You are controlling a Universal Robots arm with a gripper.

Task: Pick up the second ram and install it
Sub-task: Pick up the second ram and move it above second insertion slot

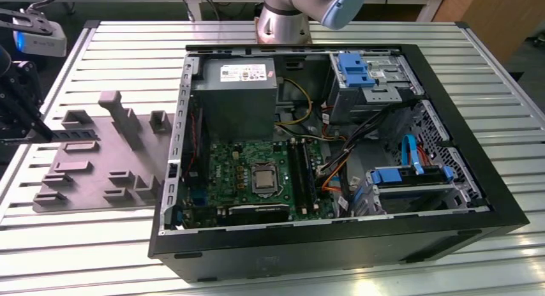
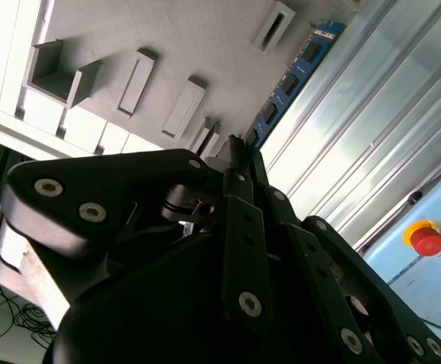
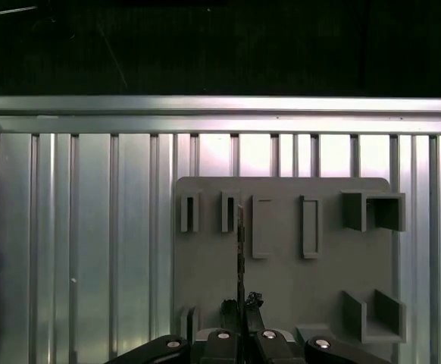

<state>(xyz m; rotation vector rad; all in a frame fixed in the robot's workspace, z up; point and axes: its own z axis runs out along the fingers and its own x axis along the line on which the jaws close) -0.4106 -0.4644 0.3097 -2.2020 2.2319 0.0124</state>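
Second wrist view, centre: gripping the second ram (image 2: 292, 78) by one end with closed fingers (image 2: 245, 227), blue strip pointing to the upper right above the grey tray (image 2: 205, 45). Could pivot in so narrow a pinch and meet a slot (image 1: 299, 171) crooked. Beyond: ribbed metal worktop (image 2: 372, 114), open computer case (image 1: 341, 254) mid-frame in the exterior view.

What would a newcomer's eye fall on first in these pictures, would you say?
The open computer case sits in the middle of the exterior view, its green motherboard laid bare. In the second wrist view, the gripper is shut on the second ram, a blue strip with dark chips, with the grey holder tray and the slatted table behind it.
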